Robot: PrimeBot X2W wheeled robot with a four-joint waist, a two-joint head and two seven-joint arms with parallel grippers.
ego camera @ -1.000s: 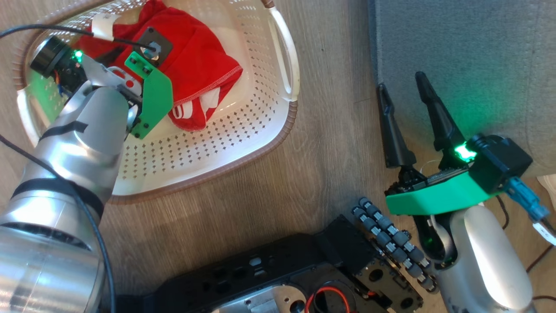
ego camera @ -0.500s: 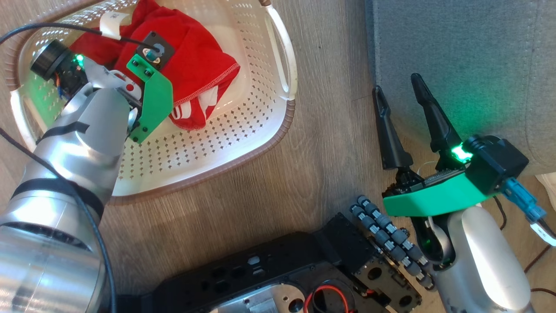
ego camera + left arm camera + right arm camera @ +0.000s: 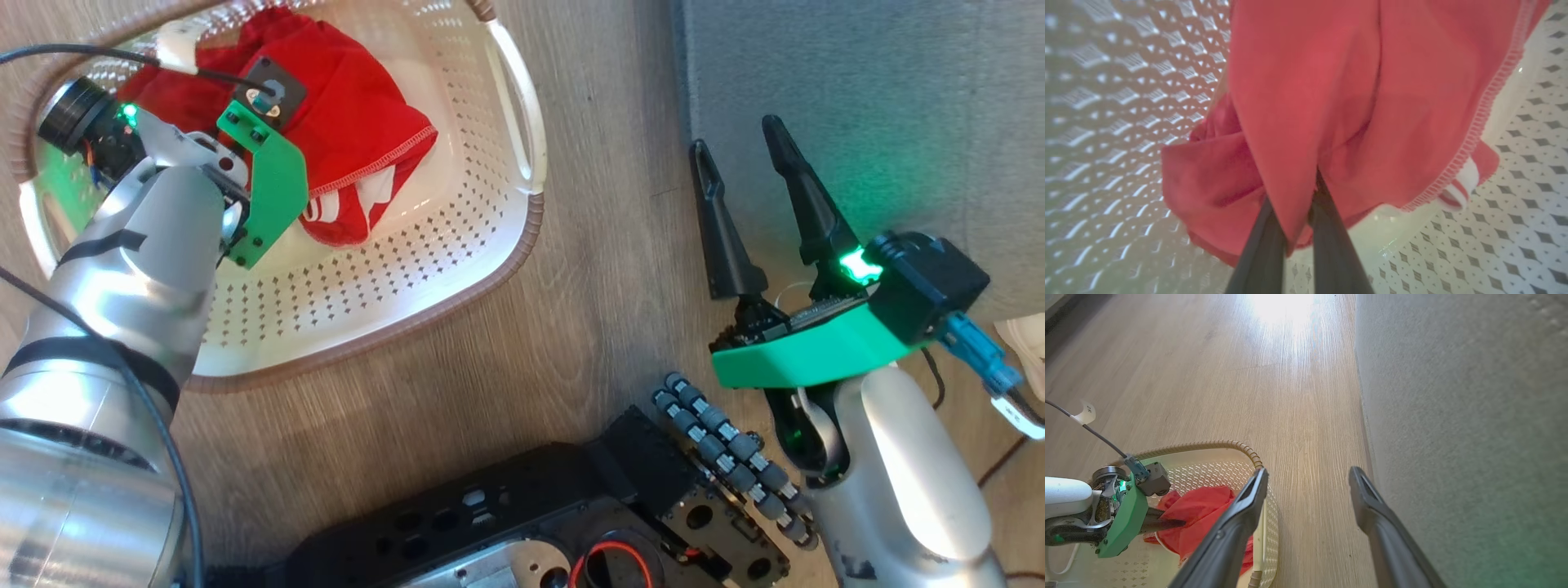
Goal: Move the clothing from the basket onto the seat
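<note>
Head view slid sideways in the last second: camera moved, cargo didn't. Your left gripper (image 3: 1295,204) has just clamped on a fold of clothing (image 3: 359,131), with the bundle ahead of jaws, inside basket (image 3: 457,237). Judged: lift not begun. Right gripper (image 3: 735,135) spread, empty; seat (image 3: 882,106) just right of jaws.

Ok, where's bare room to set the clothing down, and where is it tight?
The seat is bare cloth beyond the open right gripper. The wood floor strip between the basket and the seat is free for passing. The basket's near half is bare too. Crowded: the basket's far end, where the left gripper is shut on the bunched clothing.
</note>
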